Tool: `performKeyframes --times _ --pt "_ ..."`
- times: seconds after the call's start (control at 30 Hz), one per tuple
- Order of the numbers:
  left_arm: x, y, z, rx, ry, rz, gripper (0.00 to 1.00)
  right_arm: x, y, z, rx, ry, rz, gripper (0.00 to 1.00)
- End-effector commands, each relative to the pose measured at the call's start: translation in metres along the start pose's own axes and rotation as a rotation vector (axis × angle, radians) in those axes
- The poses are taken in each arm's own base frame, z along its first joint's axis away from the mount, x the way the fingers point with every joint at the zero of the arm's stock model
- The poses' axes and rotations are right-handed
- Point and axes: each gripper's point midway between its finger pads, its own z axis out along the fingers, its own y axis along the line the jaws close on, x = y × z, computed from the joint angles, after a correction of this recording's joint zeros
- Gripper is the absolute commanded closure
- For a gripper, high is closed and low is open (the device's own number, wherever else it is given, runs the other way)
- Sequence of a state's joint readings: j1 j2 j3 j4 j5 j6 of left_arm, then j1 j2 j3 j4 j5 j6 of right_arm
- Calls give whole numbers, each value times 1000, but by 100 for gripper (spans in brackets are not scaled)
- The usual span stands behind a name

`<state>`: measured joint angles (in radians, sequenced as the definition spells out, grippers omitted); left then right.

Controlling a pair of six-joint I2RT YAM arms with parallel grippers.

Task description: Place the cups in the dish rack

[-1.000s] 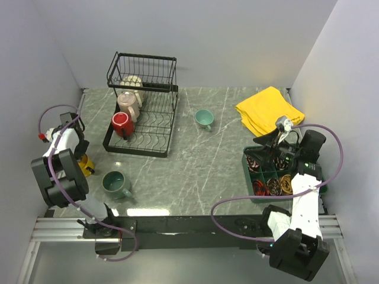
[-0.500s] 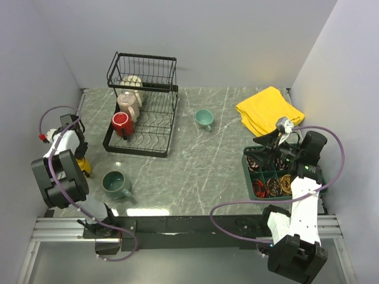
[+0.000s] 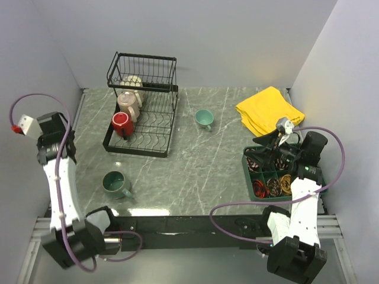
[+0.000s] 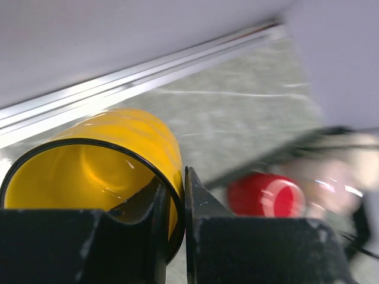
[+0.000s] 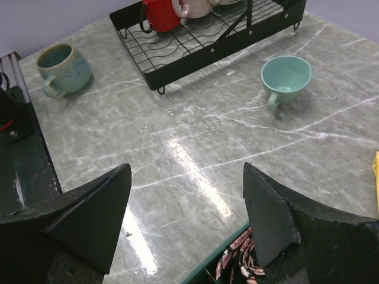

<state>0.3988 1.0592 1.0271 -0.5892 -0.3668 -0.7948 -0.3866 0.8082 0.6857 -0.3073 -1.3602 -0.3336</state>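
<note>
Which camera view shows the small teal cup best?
The right wrist view: the teal cup is large, upright, with inside and handle visible. The top external view shows the teal cup small, right of the dish rack. The left wrist view does not show it.

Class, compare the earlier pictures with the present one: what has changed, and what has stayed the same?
The left arm rose and swung out to the left, lifting the yellow mug off the table, its rim pinched between the fingers. The rack, the red mug in it, the teal mug, the grey-green mug and the right arm stayed much as they were.
</note>
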Motion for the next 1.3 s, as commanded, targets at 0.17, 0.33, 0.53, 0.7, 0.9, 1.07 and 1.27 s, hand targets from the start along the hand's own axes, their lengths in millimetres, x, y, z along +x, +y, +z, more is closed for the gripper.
performKeyframes --times 0.17,0.33,0.53,0.7,0.9,1.07,1.27 --pt "-15 -126 -137 884 110 -94 99 -17 9 1 -78 -10 -38 18" --pt "15 -157 -217 1239 335 -187 99 -29 24 17 -167 93 0 18" --pt "-1 -173 -306 1508 382 -332 99 -60 97 56 -480 210 67 18" --pt "-8 -177 -356 1649 489 -496 99 -99 147 102 -607 186 53 15" --pt "-18 -181 -385 1724 529 -685 99 -159 177 140 -633 43 201 13" --pt "-4 -203 -407 1725 593 -736 99 -201 185 166 -619 -58 367 8" --pt "13 -224 -422 1737 620 -760 99 -209 190 175 -616 -101 469 5"
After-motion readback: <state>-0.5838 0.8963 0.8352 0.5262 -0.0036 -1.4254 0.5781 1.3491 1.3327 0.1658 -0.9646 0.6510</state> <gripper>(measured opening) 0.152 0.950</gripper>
